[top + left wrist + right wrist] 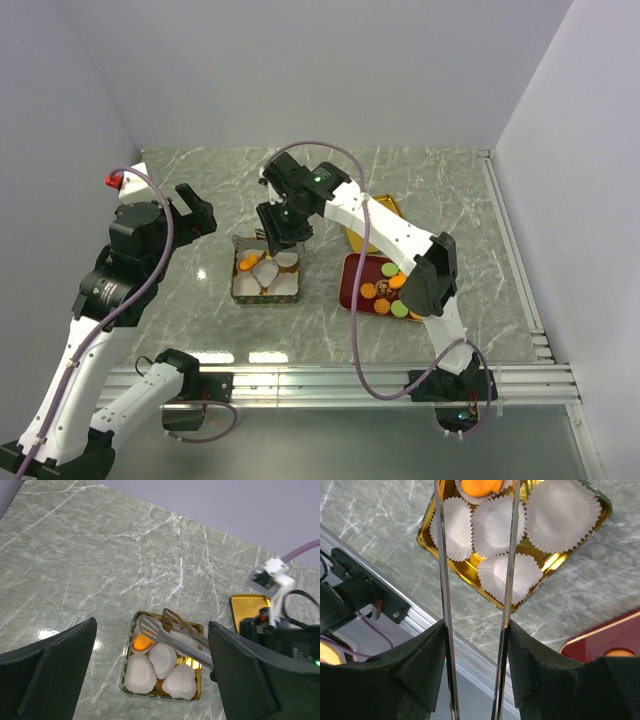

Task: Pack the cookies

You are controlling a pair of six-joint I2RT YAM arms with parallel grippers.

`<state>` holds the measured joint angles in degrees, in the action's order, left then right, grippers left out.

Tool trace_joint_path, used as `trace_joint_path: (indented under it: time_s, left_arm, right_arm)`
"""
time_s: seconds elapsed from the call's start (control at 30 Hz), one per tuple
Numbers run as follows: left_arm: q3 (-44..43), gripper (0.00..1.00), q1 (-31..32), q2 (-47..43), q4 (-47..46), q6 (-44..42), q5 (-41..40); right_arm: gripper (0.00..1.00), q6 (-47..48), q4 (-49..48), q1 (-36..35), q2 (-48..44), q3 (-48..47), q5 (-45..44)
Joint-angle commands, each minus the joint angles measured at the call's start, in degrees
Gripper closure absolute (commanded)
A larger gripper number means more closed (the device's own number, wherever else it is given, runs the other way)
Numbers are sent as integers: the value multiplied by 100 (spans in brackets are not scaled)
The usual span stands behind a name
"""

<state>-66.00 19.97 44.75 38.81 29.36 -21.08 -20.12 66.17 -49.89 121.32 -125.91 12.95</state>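
Note:
My right gripper [280,225] is shut on a pair of metal tongs [170,635] and holds them over the gold tin [237,285]. The tong arms [443,580] stand apart, pressed between my fingers [420,665]. An orange cookie [141,642] lies in a white paper cup under the tong tips; it also shows in the right wrist view [480,486]. Several more cookies [385,292], orange, green and brown, lie on the red tray [352,290]. My left gripper [197,210] is open and empty, hovering left of the tin.
Several empty white paper cups [162,657] fill the tin. A gold lid [385,205] lies behind the red tray. A metal rail [330,380] runs along the near table edge. Grey walls close the back and sides.

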Motion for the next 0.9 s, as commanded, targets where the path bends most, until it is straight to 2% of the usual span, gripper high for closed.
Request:
trace_joint_path:
  time_s: [0.0, 0.23, 0.5, 0.73, 0.87]
  left_arm:
    - [-238, 1, 25, 77, -197, -80, -107]
    - [-168, 0, 25, 393, -699, -229, 86]
    - [-150, 1, 16, 842, -1270, -335, 473]
    - [16, 1, 34, 992, -1437, -203, 842]
    - [148, 1, 34, 983, -1464, -124, 948]
  right_arm:
    - [44, -18, 80, 23, -775, -154, -161]
    - [44, -106, 133, 146, -1837, 628, -504]
    - [43, -247, 124, 304, -3121, 2438, -1118]
    - [43, -510, 203, 743, -4509, 3932, -1286]
    - [43, -511, 308, 902, -4959, 4617, -1286]
